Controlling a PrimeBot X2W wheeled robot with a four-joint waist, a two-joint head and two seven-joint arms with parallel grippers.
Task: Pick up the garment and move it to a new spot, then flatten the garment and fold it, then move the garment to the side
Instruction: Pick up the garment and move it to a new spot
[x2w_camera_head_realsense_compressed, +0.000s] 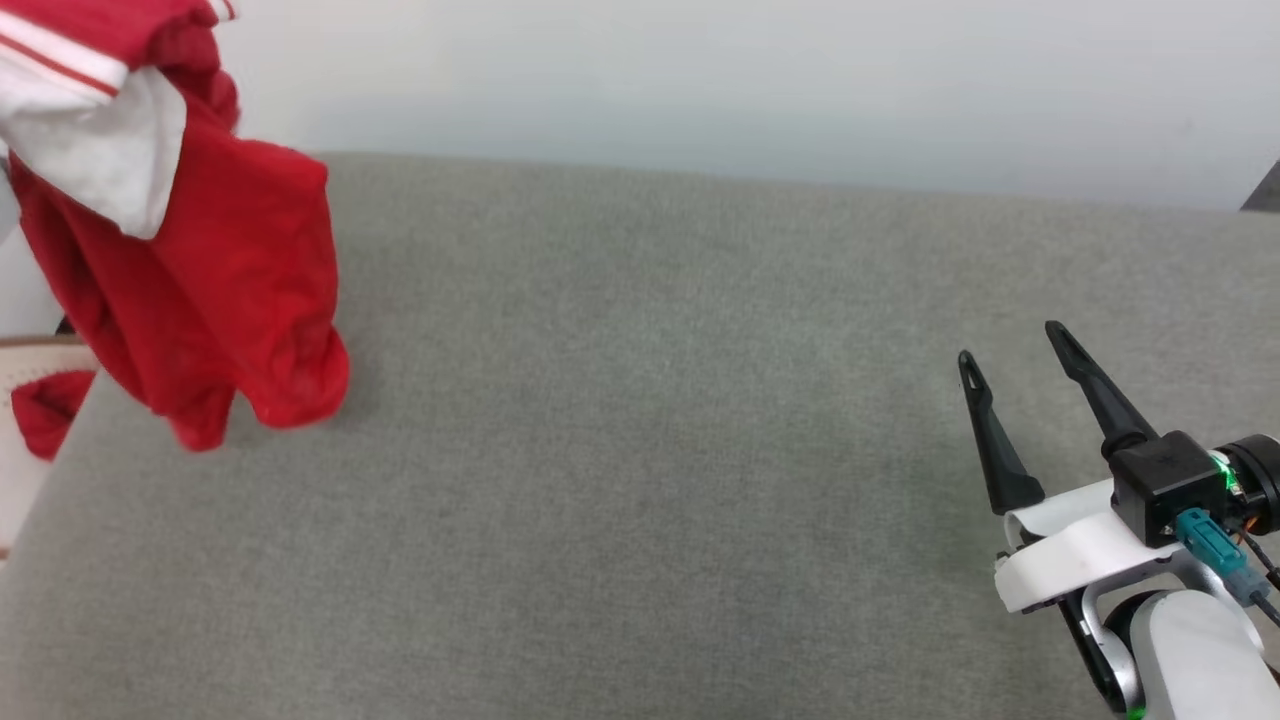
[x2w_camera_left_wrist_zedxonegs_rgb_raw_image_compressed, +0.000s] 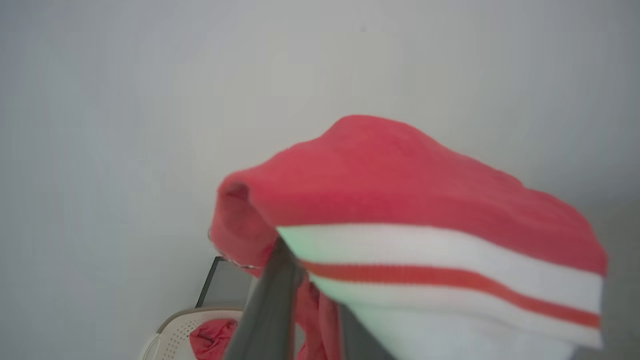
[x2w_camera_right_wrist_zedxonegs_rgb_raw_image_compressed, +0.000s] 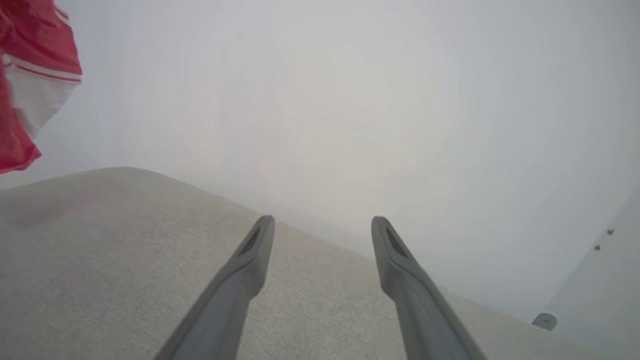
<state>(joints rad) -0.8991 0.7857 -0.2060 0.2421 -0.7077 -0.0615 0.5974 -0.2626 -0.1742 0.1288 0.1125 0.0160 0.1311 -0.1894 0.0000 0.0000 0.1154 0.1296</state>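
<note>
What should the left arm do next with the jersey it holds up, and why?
Probably swing the left gripper toward the middle of the grey surface and lower it: the garment hangs bunched in its grip over the surface's left edge, while the open right gripper waits at the far right.

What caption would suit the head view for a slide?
Red jersey hanging over the left end of the grey padded surface; right tool open at lower right.

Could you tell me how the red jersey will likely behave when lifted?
Probably very floppy: the jersey hangs in bunched folds from the left fingers. Likely light, since one pinch seems to carry it. Pushed, it would probably wrinkle on the grey cushion.
</note>
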